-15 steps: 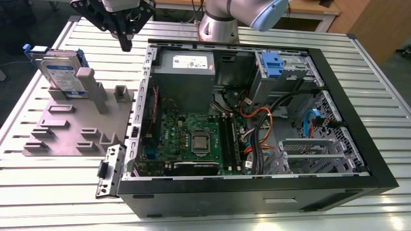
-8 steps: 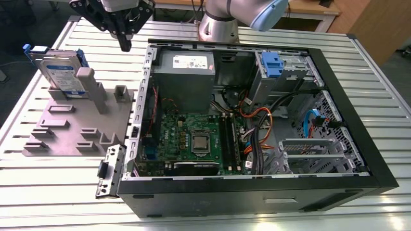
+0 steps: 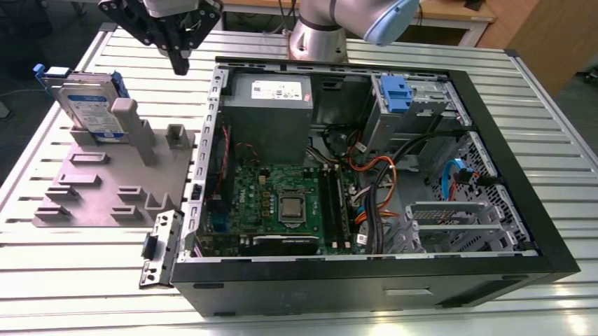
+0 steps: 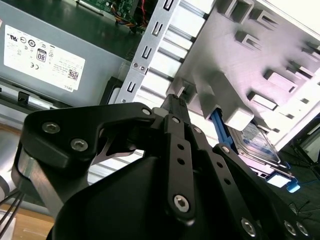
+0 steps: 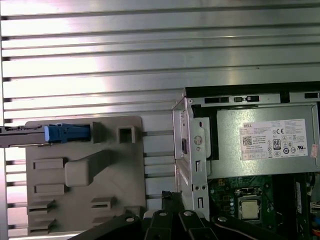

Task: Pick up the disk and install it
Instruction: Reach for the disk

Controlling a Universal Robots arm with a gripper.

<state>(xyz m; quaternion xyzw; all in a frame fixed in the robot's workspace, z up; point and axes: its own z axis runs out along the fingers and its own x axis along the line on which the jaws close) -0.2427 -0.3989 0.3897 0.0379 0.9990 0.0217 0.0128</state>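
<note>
Pressed together and holding nothing, the black claw (image 3: 179, 65) hangs over the far part of the desk, its tips pointing down between the grey fixture and the far corner of the computer case on the exterior view's left; both wrist views show its tips (image 4: 175, 100) (image 5: 170, 196) meeting over that same gap. The flat silver metal disk (image 3: 87, 105) with its blue-and-white label and blue plastic bracket stands on edge, slightly tilted, at the far end of the fixture, on the exterior view's left of the claw and apart from it. In the first wrist view the disk (image 5: 30, 134) is seen edge-on. It is propped by posts of the flat grey plastic fixture plate (image 3: 94, 175), which lies on the ribbed aluminium desk (image 3: 84, 280) just beside the case. The open black computer case (image 3: 486, 175) lies on its side, showing a grey boxy power supply (image 3: 271, 105) at its far end, a green motherboard (image 3: 280, 203) nearer, and a small blue plastic latch (image 3: 396, 94) at the far drive bay.
</note>
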